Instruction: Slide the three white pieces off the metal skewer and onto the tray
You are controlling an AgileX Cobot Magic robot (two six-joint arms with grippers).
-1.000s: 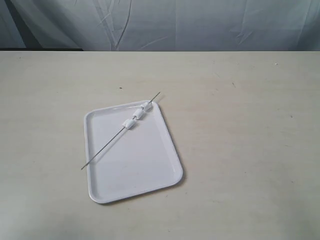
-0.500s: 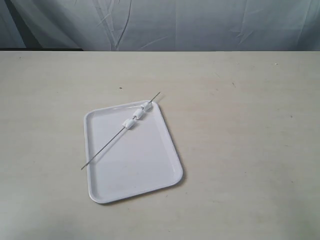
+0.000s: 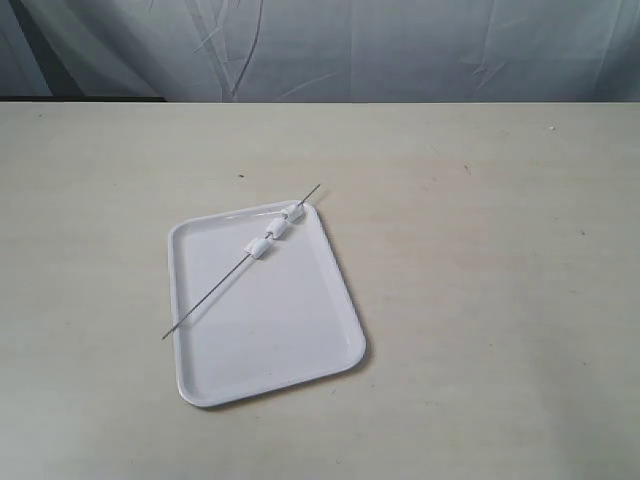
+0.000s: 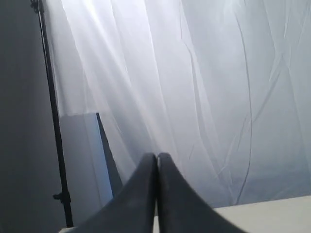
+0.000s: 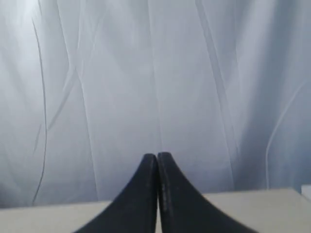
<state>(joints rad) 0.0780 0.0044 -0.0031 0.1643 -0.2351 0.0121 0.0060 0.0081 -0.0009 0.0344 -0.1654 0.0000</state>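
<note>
White plastic tray (image 3: 280, 340) sits nearest us on the table (image 3: 500, 300); the skewer (image 3: 210, 292) lies slantwise across it, with three white pieces (image 3: 277, 228) threaded near its far corner. Our left gripper (image 4: 156, 158) and right gripper (image 5: 157, 158) are pressed closed, empty, facing the curtain (image 3: 400, 50).

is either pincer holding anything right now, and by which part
Nothing is held. The left pincer and right pincer are both shut and empty; the metal skewer lies untouched across the tray.
</note>
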